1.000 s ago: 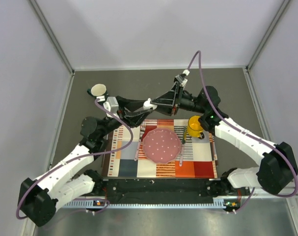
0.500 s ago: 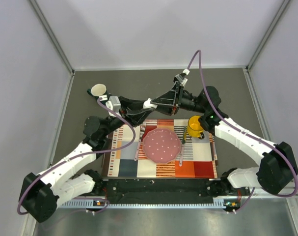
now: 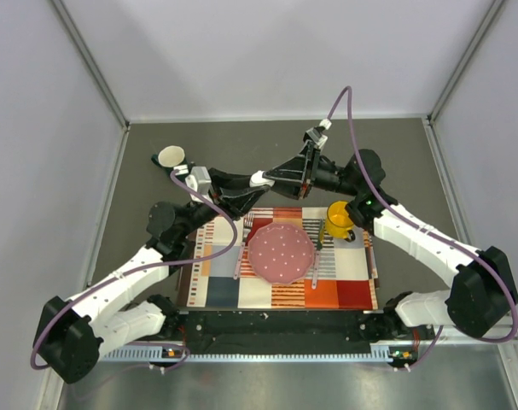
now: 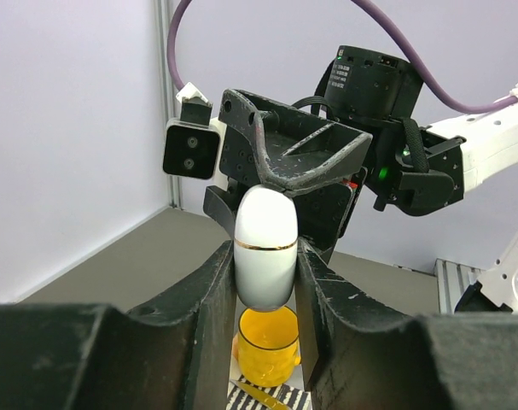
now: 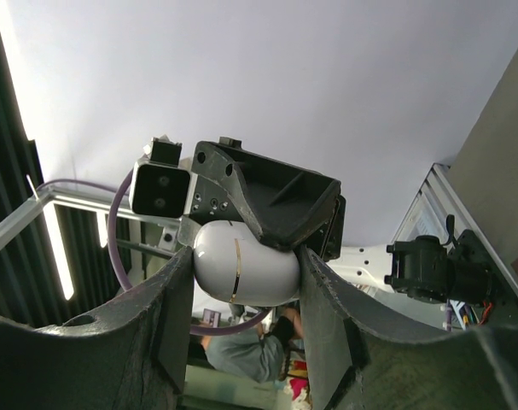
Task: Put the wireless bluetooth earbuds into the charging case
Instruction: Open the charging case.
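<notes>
Charging case (image 4: 264,248) midair, clamped by left gripper (image 4: 265,286) and right gripper (image 5: 246,278) together.

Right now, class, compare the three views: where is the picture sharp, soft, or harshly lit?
Top external: evenly lit, sharp. Left wrist: charging case crisp, left pincer's fingers dark and soft. Right wrist: glaring strip light, right pincer's fingers backlit.

There were one white mug (image 3: 171,156), one yellow mug (image 3: 340,218), so two mugs, one plate (image 3: 280,254), one mat (image 3: 344,286), one case (image 4: 264,248).
</notes>
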Robot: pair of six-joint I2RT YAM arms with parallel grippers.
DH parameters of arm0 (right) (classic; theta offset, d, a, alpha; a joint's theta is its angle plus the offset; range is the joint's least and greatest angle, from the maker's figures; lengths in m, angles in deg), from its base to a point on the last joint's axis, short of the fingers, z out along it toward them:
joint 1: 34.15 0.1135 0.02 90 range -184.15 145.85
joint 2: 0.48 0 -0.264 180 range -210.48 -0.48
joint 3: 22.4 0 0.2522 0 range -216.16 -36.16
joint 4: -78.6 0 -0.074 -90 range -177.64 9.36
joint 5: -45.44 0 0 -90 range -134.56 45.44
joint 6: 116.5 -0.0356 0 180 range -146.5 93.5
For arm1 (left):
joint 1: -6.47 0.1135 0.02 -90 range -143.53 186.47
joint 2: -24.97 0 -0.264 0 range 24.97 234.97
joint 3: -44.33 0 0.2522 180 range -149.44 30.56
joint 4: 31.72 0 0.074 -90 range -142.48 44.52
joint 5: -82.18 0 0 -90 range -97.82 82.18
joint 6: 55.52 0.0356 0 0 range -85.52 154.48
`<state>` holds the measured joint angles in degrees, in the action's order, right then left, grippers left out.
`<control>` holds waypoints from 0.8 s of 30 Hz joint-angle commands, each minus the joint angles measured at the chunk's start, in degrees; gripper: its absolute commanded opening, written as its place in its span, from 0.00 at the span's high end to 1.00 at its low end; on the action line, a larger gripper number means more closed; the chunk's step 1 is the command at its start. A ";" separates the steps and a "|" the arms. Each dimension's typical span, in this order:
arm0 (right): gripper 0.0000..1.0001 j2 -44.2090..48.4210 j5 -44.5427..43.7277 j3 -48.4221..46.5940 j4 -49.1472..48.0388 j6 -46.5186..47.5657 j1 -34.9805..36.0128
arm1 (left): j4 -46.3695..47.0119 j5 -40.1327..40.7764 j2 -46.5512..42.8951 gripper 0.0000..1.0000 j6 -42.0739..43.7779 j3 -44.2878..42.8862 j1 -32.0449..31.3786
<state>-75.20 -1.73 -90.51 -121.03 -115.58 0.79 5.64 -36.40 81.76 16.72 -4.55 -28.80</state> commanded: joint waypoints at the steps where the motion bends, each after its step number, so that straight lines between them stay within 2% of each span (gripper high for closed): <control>1: 0.88 0.01 0.94 -0.23 -2.03 0.22 0.31 | 1.89 -0.16 0.69 0.64 0.00 -1.18 -0.86; 8: 0.88 0.19 0.77 0.03 -1.07 0.74 0.22 | 0.57 -0.07 0.77 0.65 0.00 -1.45 -0.94; 15: 0.88 0.19 0.50 -0.32 -0.19 1.45 0.22 | 0.39 0.45 0.69 0.59 0.00 -1.63 -0.95; 16: 0.88 0.19 0.50 -0.23 -0.19 1.45 0.30 | 0.39 0.28 0.69 0.68 0.00 -1.54 -1.03; 17: 0.88 0.19 0.50 -0.23 -0.27 1.45 0.22 | 0.30 0.19 0.69 0.72 0.18 -1.54 -1.03; 22: 0.88 0.19 0.41 -0.23 -0.36 1.54 0.31 | -0.05 0.45 0.34 0.76 0.36 -1.36 -1.03; 23: 0.88 0.19 0.41 -0.23 -0.28 1.63 0.31 | -0.05 0.45 0.33 0.86 0.62 -1.36 -1.03; 24: 0.88 0.27 0.41 -0.15 -0.28 1.63 0.31 | -0.05 0.45 0.33 0.89 0.62 -1.45 -1.03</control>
<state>-75.20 -1.38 -90.16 -119.39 -115.03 0.72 4.54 -35.99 82.50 16.81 -4.57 -29.58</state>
